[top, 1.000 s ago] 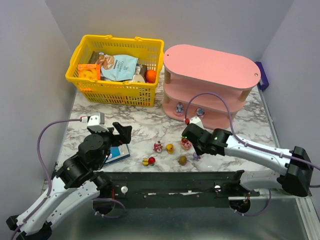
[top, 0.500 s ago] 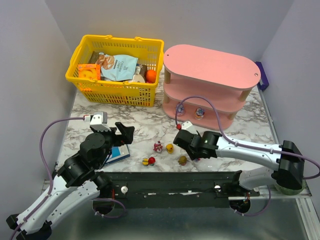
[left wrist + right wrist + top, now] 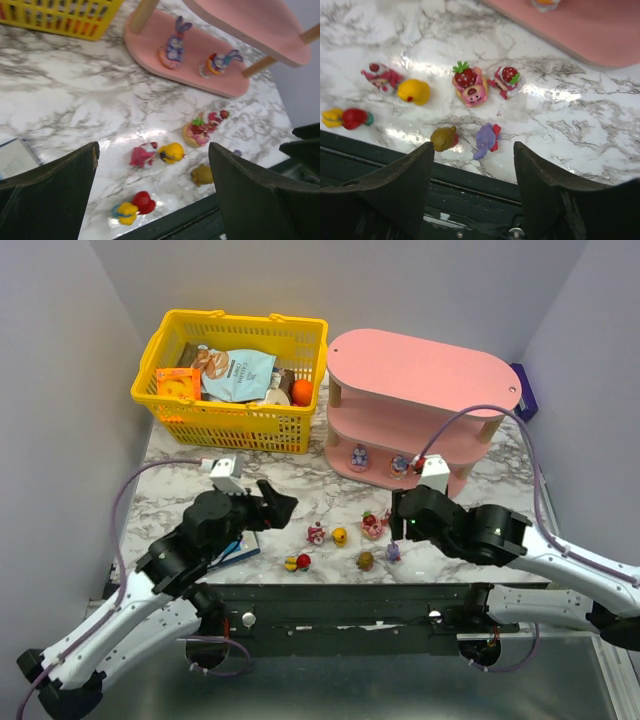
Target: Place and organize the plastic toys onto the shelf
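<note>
Hovering over the marble table (image 3: 300, 490), right gripper (image 3: 472, 146): fingers spread, nothing between them.

- Just ahead of its tips: purple toy (image 3: 485, 140) and mustard toy (image 3: 444, 138).
- Farther ahead: strawberry-topped pink toy (image 3: 469, 86) and red-capped toy (image 3: 506, 80).
- Ahead and left: yellow toy (image 3: 414, 92), pink toy (image 3: 382, 77) and red-and-yellow toy (image 3: 345, 118).
- Beyond, ahead-right: pink shelf (image 3: 600, 30).

Left gripper (image 3: 154, 150): fingers wide apart, empty. The loose toys lie ahead of it. Past them, two long-eared toys (image 3: 172, 45) stand upright on the shelf's bottom tier.
</note>
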You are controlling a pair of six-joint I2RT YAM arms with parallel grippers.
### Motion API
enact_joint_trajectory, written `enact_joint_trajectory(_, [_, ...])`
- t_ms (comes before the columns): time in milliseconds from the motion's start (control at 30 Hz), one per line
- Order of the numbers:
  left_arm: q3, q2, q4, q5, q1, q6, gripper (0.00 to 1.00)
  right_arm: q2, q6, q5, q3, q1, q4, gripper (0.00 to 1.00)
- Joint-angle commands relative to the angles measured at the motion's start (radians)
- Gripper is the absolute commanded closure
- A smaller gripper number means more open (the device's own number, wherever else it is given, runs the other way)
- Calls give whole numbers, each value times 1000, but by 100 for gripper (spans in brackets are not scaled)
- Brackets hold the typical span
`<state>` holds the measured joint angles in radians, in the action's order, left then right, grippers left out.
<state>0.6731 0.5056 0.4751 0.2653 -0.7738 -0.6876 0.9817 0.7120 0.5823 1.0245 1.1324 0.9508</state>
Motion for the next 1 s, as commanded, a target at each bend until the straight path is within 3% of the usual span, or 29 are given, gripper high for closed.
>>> enact_joint_trajectory(0, [-30, 233, -258, -355, -1, -118, 2, -50, 216, 183, 65, 1, 157, 28])
enact_joint_trajectory(133, [-12, 428, -505, -526, -25, -211, 8, -87, 244, 209, 69, 0, 166, 28])
enact_joint_trajectory(400, [180, 778, -501, -506, -191, -217, 20, -210, 233, 226, 23, 0, 126, 28])
enact_joint_trajectory(600, [264, 942, -512, -500, -289, -211, 34, -288, 207, 228, -14, 0, 126, 28])
enact_joint_trajectory(800, [296, 1050, -530, -517, -340, -219, 43, -357, 207, 243, -7, -2, 157, 28])
enact_joint_trajectory(967, [318, 1094, -513, -525, -363, -219, 44, -405, 199, 248, -21, 0, 160, 29])
